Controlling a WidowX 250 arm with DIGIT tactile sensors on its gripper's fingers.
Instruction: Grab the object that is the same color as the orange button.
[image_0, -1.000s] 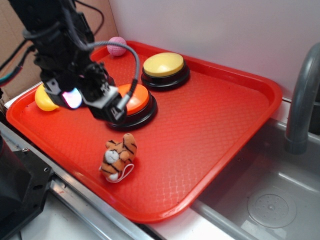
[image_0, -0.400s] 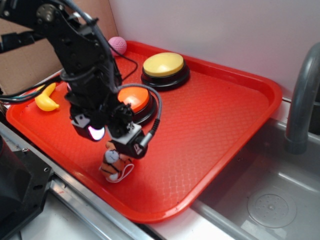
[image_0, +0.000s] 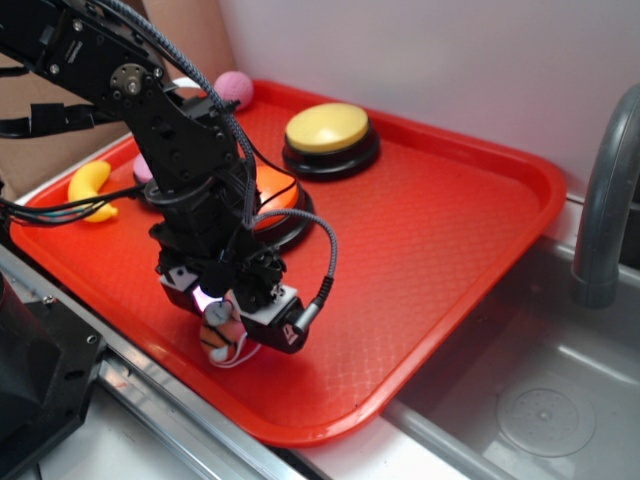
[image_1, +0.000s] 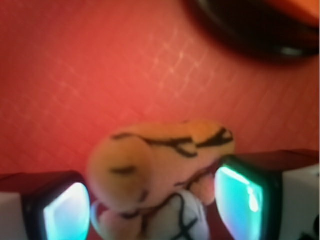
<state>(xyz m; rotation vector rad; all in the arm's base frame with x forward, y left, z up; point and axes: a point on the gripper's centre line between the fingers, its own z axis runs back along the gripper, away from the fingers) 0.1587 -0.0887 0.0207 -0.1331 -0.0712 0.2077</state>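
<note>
A black robot arm is reaching down over the near left part of a red tray (image_0: 450, 230). Its claw (image_0: 225, 322) is sitting low around a small orange-and-black striped plush tiger (image_0: 222, 340), which is lying on the tray near the front edge. In the wrist view the tiger (image_1: 160, 175) is sitting between the two glowing finger pads (image_1: 65, 212), one on each side; the claw is spread, with the pads beside the toy but not yet visibly pressing it. Behind the arm, an orange push button (image_0: 280, 205) is standing partly hidden, a yellow push button (image_0: 327, 130) farther back, a pink ball (image_0: 235, 88) at the far rim, and a yellow toy banana (image_0: 88, 188) at the left.

The risk from here seems to be a poor grip: the toy is soft and rounded, so the pads may be catching only its edge and squeezing it out sideways. Its thin white cord (image_0: 232, 358) could also snag.
</note>
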